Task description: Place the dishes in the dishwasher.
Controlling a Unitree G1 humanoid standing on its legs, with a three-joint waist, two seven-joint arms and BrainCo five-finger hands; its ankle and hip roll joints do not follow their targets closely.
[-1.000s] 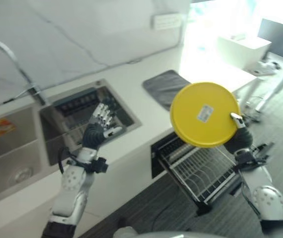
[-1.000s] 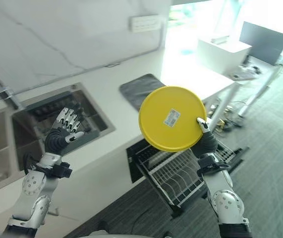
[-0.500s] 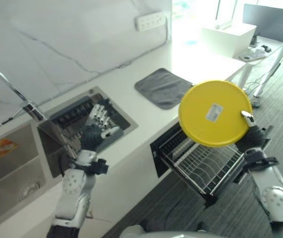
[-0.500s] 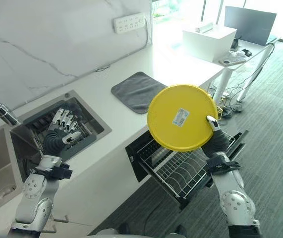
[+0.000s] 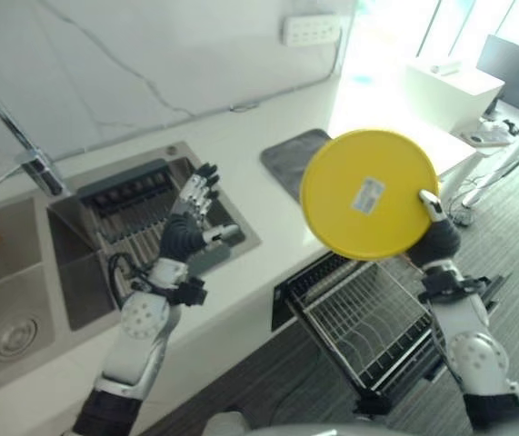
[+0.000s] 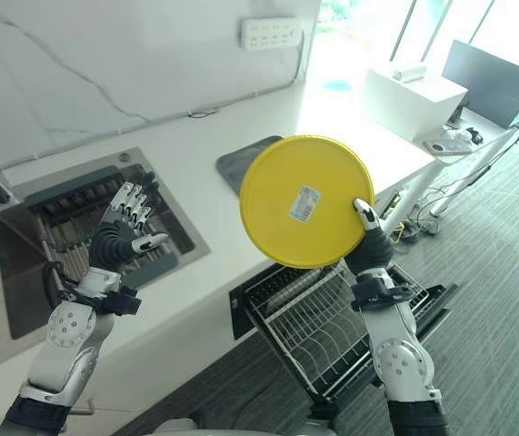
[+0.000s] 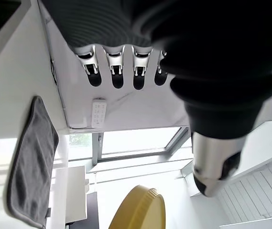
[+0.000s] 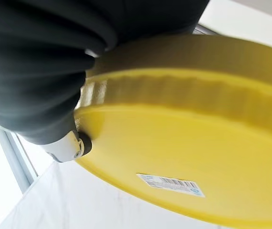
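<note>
My right hand holds a round yellow plate upright by its lower right rim, the underside with a white sticker facing me. In the right wrist view the thumb presses on the plate. The plate hangs above the pulled-out wire dishwasher rack below the counter edge. My left hand is raised over the counter by the sink, fingers straight and spread, holding nothing. The plate also shows far off in the left wrist view.
A steel sink with a faucet and a drain basin sits in the white counter. A grey mat lies on the counter behind the plate. A white desk stands at the right.
The camera has shifted only slightly, so the whole scene sits nearly the same. The plate stays upright in my right hand over the rack. My left hand keeps its open pose by the sink.
</note>
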